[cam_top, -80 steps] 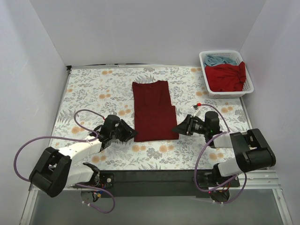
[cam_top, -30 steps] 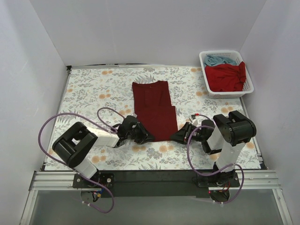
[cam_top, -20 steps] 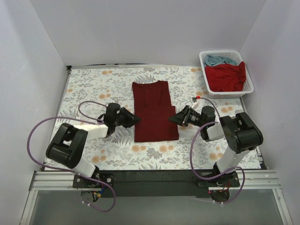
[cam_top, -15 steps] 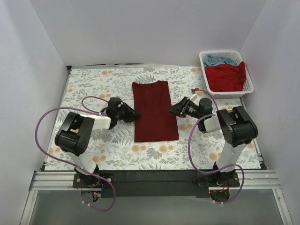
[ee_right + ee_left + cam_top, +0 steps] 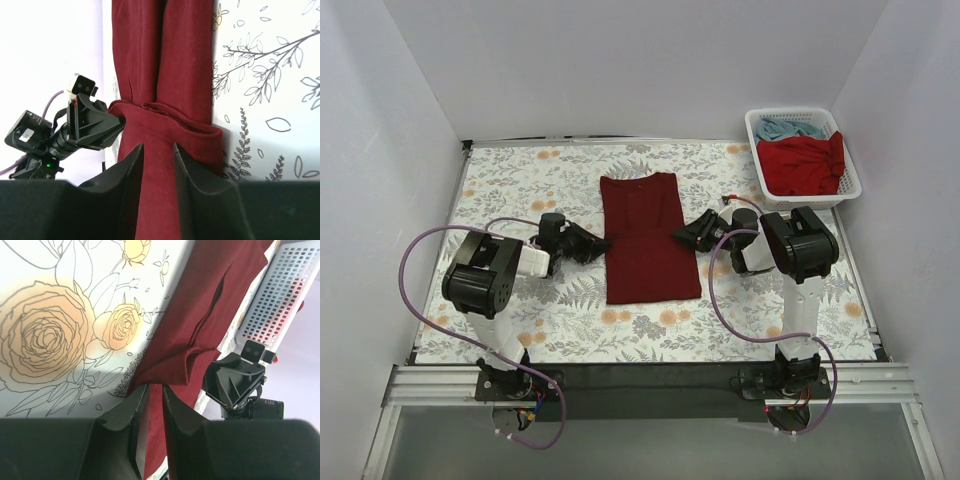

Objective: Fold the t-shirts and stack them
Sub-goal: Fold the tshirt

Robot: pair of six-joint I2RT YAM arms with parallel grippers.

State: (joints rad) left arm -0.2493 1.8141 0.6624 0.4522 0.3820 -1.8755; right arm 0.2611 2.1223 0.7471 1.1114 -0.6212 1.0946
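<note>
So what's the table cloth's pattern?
Table cloth: orange roses, grey leaves on white; clearest in left wrist view.

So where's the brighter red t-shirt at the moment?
The red t-shirt lies in the white basket at the far right corner of the table in the overhead view, with the light blue t-shirt just beyond it.

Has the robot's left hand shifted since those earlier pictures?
Yes. The left hand has travelled away from the near edge of the table, going farther in along the left side of the maroon t-shirt.
</note>
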